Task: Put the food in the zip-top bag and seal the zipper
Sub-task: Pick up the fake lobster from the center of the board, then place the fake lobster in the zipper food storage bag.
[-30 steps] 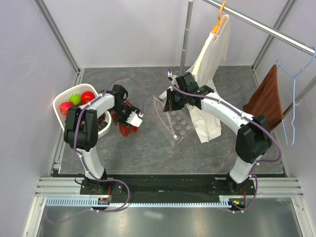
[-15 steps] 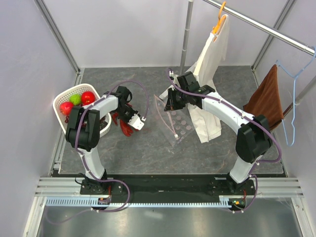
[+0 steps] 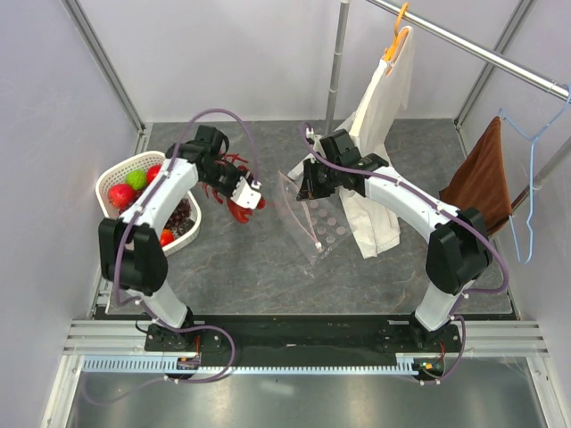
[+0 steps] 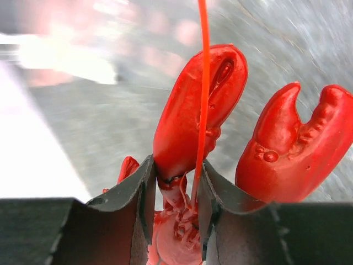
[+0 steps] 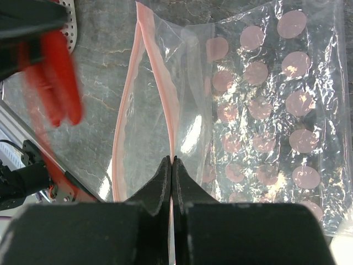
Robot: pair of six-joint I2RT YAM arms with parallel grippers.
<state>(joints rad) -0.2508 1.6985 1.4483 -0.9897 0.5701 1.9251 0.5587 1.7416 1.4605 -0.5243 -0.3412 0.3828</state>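
Raised toward the bag (image 3: pixel 314 221), the lobster (image 4: pixel 198 110) sits clamped between left fingers (image 4: pixel 132 221); right fingers (image 5: pixel 160 190) pinch the zipper (image 5: pixel 127 113).

The left gripper (image 4: pixel 176 168), whose jaws stood wider a second ago over the lobster (image 3: pixel 241 210) lying on the table (image 3: pixel 250 267), has closed on the limb below one claw and lifted the toy off the surface. It has carried it up the view and slightly right, nearer the bag (image 3: pixel 314 225). The left arm (image 3: pixel 174 183) has swung off the basket (image 3: pixel 109 178), baring more grapes (image 3: pixel 181 217) and a red piece (image 3: pixel 167 237)
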